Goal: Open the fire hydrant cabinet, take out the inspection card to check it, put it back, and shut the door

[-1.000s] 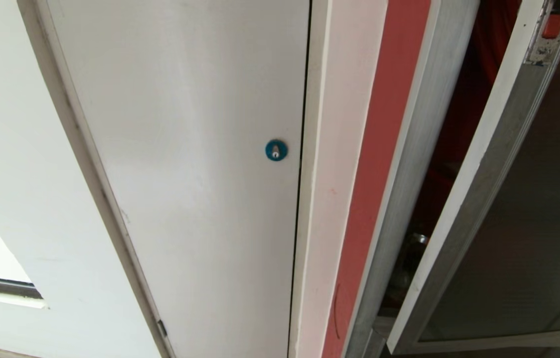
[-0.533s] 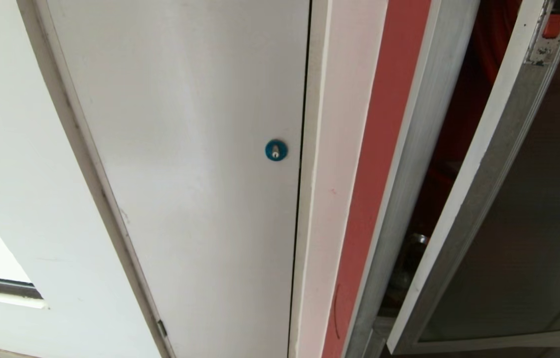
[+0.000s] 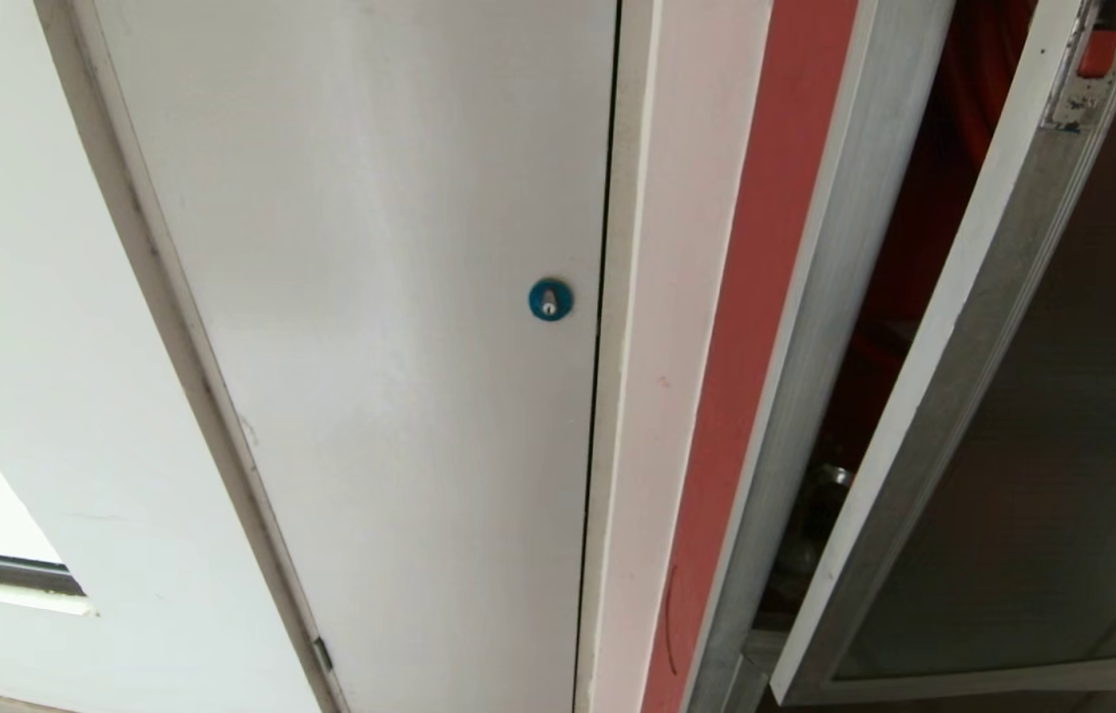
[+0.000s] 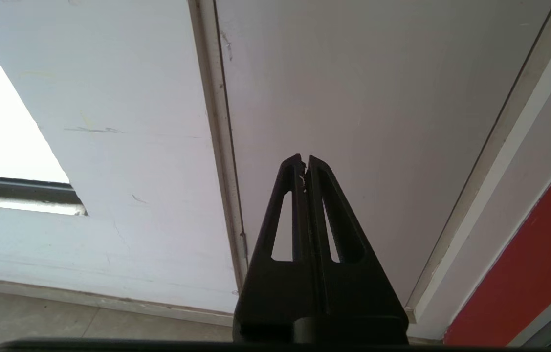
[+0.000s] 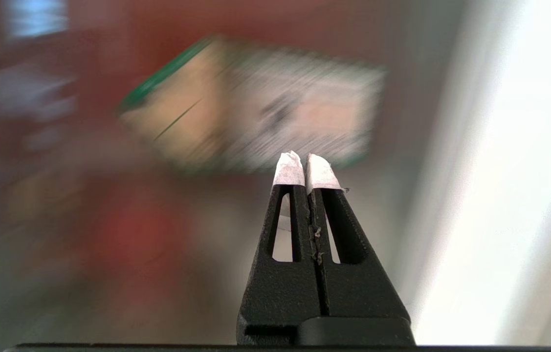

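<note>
Landmark for all places: white door w/ round blue lock [image 3: 550, 299].

1. Fire hydrant cabinet [image 3: 820, 297]: silver-framed, just right of the white door past a pale jamb and red strip. Red-lined interior shows through the gap; dull metal fitting low inside, too dark to name.

2. Door [image 3: 1063, 396]: dark tinted glass in silver frame, on the far side of the cabinet from the white door. Stands ajar, free edge swung clear of the cabinet frame. Red latch [image 3: 1098, 51] at its upper edge. Judged: opening step done or nearly so, door left out to give access inside.

3. Green-edged white sheet [image 5: 255, 107]: right wrist view only, smeared by motion. Sticker on the glass or the inspection card, can't tell. Card not otherwise seen.

4. Right tool [image 5: 307, 171]: not in head view. White-taped tips pressed together, nothing between them. Aimed toward the green-edged sheet w/ red behind; judged mid-swing, empty.

5. Left tool [image 4: 304, 164]: black tips shut, empty, pointing at the white door's face close to its hinge-side frame. Judged parked, kept out of the working arm's way.

6. Card check, return and door closing: judged not yet done.
</note>
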Robot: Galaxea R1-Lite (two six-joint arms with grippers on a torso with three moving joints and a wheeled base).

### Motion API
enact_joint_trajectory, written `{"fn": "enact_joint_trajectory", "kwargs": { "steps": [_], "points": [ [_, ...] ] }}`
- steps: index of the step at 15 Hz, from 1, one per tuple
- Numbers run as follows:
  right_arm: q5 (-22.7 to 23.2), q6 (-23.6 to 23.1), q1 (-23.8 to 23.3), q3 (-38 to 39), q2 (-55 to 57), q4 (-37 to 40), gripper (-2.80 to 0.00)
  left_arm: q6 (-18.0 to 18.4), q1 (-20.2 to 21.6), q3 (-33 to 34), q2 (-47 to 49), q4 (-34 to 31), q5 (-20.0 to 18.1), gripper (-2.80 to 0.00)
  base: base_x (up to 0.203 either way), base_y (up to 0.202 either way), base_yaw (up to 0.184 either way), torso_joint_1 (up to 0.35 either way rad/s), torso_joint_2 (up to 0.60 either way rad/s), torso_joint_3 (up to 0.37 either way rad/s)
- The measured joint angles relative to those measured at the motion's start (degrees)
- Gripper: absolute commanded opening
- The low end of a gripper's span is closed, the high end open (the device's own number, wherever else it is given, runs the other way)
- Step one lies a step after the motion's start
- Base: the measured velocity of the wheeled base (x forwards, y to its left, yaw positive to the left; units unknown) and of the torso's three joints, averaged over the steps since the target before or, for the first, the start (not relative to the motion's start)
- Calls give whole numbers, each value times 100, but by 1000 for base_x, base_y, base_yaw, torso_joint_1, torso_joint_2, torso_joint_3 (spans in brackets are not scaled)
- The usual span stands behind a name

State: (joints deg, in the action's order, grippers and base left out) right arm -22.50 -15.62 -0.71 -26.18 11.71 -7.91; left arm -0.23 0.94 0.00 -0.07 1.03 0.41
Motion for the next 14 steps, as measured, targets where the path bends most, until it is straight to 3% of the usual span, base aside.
{"fn": "enact_joint_trajectory", "kwargs": {
  "steps": [3,5,7,10,14],
  "points": [
    [1183,577,18,724,-777,795,-280,1,0,0,0,1,0,-280,0,0,0,0,0,0],
    [1785,1005,18,1239,-1010,855,-280,0,0,0,0,1,0,-280,0,0,0,0,0,0],
    [2235,1078,18,1738,-1113,799,-280,-1,0,0,0,1,0,-280,0,0,0,0,0,0],
    [2609,824,18,2434,-1171,388,-280,-1,0,0,0,1,0,-280,0,0,0,0,0,0],
    [2522,1140,18,2595,-1178,802,-280,1,0,0,0,1,0,-280,0,0,0,0,0,0]
  ]
}}
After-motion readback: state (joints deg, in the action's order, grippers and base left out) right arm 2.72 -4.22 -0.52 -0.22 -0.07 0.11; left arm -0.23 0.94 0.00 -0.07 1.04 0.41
